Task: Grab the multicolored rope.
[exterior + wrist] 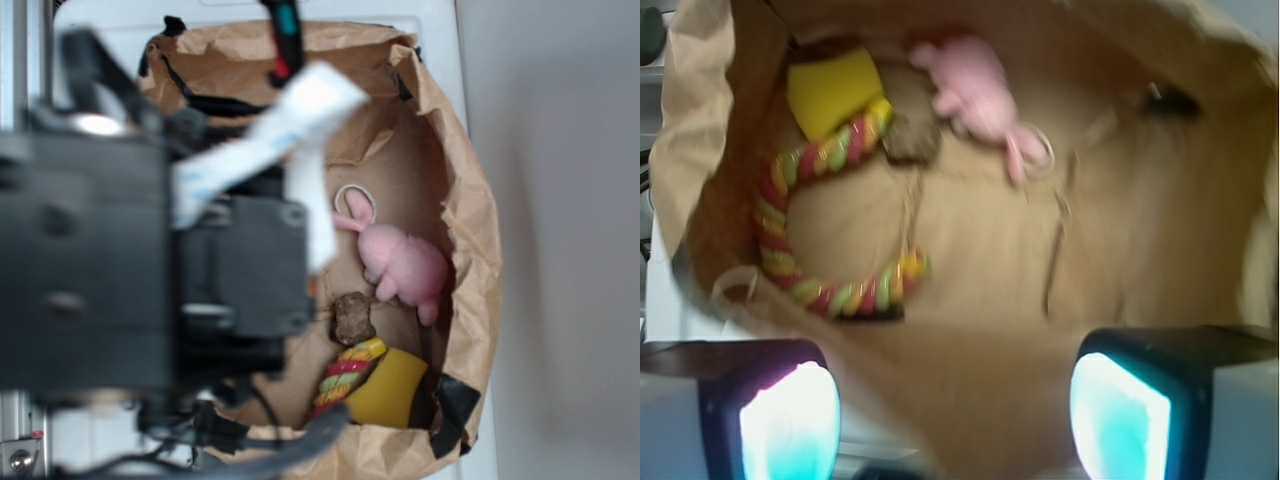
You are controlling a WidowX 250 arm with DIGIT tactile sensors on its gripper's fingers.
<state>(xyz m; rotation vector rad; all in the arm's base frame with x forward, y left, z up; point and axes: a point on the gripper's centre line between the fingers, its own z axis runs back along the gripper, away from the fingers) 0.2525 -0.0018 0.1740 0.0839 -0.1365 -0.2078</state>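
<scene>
- Wrist view: the multicolored rope point(790, 225) lies inside a brown paper bag point(1140, 250). It bends like the letter C on the left side of the bag floor. It has red, yellow and green twists.
- One end of the rope touches the yellow cup point(830, 90) at the far left. The other end sits near the middle of the bag floor.
- A small brown lump point(910, 135) sits just beside the far end of the rope.
- A pink plush toy point(975, 90) lies past the lump, near the far wall of the bag. A thin ring point(1035, 150) hangs on it.
- The gripper point(955, 415) is wide, with nothing between its two fingers point(785, 420). It is above the near edge of the bag, apart from the rope.
- In the exterior view, only a short piece of the rope point(350, 372) shows, resting on the yellow cup point(395, 390). The black robot arm point(130, 260) hides the left part of the bag point(470, 220).
- The bag sits on a white surface point(100, 20).
</scene>
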